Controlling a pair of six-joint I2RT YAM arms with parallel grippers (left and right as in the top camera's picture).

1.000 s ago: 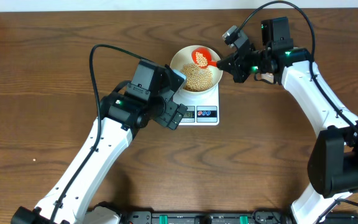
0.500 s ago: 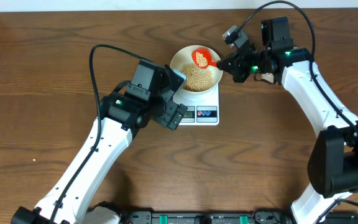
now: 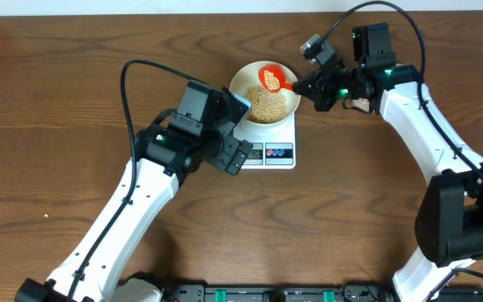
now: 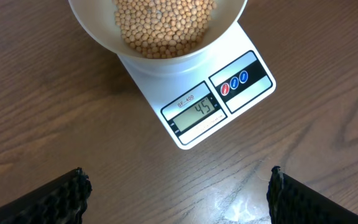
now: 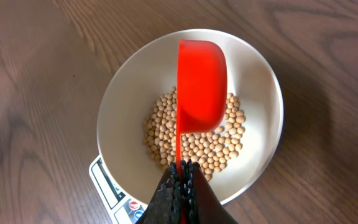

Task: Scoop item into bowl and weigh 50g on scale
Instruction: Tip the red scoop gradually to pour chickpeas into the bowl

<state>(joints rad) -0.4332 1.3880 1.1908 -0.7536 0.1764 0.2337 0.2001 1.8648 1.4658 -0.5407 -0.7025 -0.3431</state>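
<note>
Nothing has shifted: my right jaws stay clamped on the red scoop (image 5: 201, 81) over the beans (image 5: 166, 134) in the bowl (image 5: 122, 118); the scale (image 4: 213, 102) reads 45, short of 50. Left jaws gape, empty.

Wood-grain table (image 3: 57, 126) (dark brown), red scoop (image 5: 201, 81) over it.
</note>
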